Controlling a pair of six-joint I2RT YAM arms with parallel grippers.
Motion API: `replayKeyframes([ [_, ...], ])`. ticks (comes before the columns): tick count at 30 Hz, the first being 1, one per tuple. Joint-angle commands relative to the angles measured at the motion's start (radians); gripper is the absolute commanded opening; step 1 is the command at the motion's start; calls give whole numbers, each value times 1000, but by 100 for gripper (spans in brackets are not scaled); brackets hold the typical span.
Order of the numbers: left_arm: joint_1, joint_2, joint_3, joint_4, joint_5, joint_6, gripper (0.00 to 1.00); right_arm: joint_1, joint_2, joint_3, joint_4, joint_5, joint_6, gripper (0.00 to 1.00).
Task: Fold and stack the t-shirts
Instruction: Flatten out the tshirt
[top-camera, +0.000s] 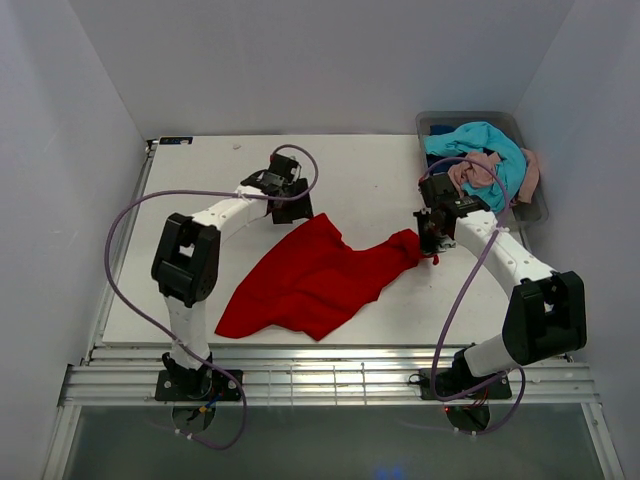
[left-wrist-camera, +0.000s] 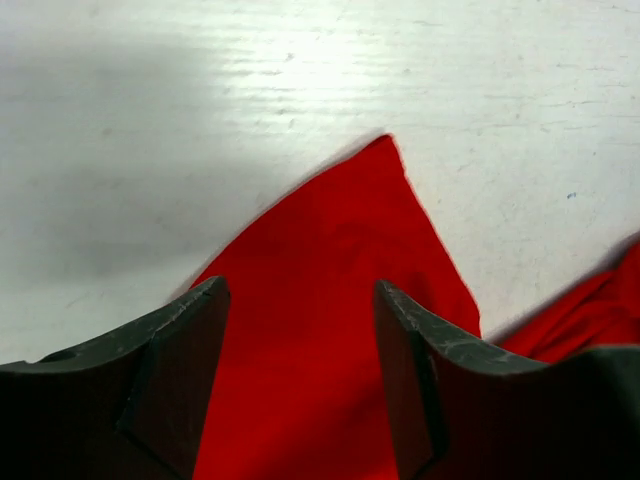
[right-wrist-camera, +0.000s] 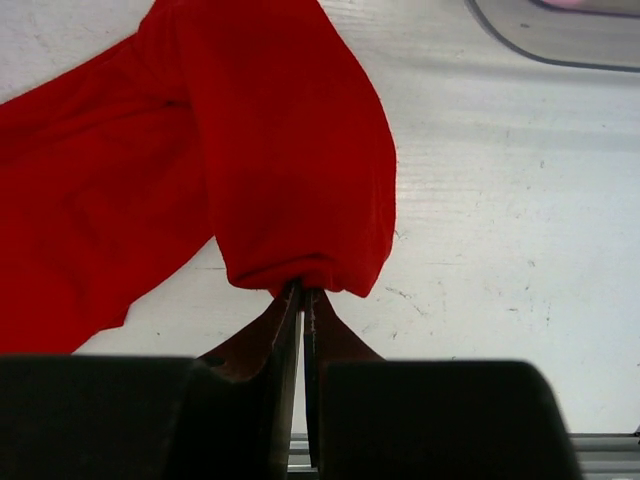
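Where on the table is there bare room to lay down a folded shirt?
Bare table lies at the far side, between the left fingers and the bin, and in the far-left corner beyond the left arm. The red t-shirt, pinched by the right fingers, covers the middle. The bin corner is crowded with heaped t-shirts.

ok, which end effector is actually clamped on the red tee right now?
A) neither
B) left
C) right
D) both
C: the right end effector is pinched shut on a bunched edge of the red t-shirt, while the left end effector is open over a corner of it.
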Motion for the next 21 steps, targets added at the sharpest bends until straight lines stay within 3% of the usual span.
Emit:
replayKeyframes([
  [1, -36, 36, 140, -27, -33, 93, 70, 5, -27, -10, 59, -31, 19, 8],
  [15, -131, 287, 390, -85, -121, 171, 60, 22, 2, -34, 87, -52, 29, 8],
  [21, -139, 298, 360, -96, -176, 170, 51, 22, -2, -45, 93, -51, 33, 8],
])
